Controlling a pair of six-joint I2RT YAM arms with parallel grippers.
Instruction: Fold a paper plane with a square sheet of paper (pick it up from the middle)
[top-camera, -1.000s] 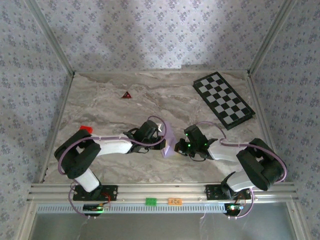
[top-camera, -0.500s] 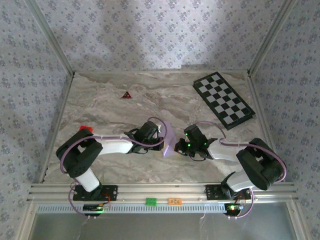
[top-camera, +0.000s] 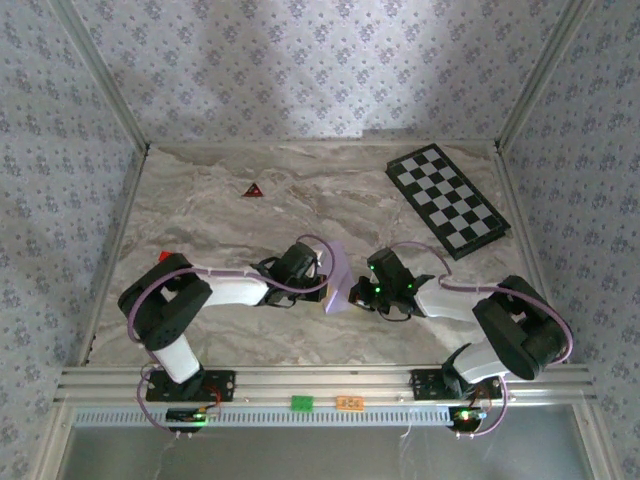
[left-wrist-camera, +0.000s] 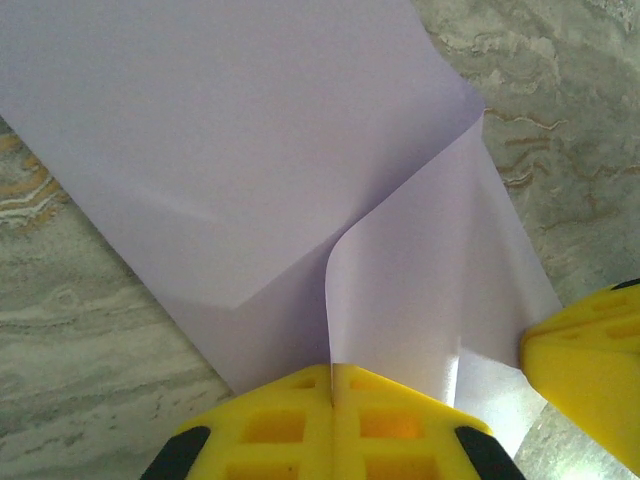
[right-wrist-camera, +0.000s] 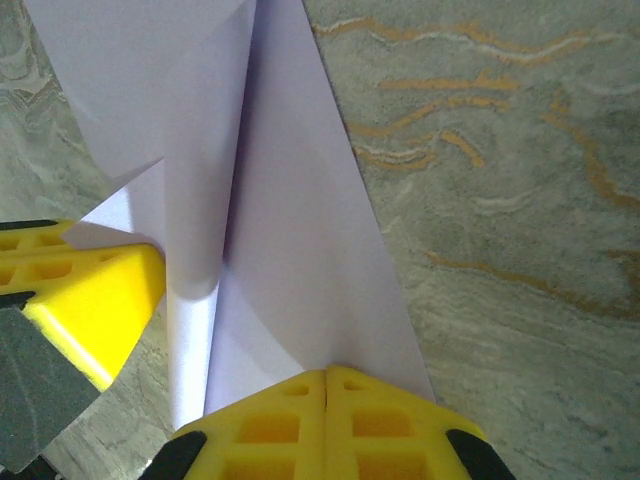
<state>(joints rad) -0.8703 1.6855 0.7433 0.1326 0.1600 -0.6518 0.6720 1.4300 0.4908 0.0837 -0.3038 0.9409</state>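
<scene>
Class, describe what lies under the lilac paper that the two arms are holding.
Marbled tabletop shows around the folded paper, which is pinched by the left pincer and right pincer. Whatever lies directly beneath it is covered.

The square sheet of paper (top-camera: 337, 276) stood near the middle of the counter (top-camera: 220, 225), toward its near edge, between the two hands. The left hand (left-wrist-camera: 332, 385) pinched it from the left and the right hand (right-wrist-camera: 327, 380) from the right, the two hands just beside each other. The checkered board (top-camera: 447, 200) lay flat at the far right corner, behind the right arm. The small triangle (top-camera: 252, 189) lay far back and left of centre, well apart from the paper.
</scene>
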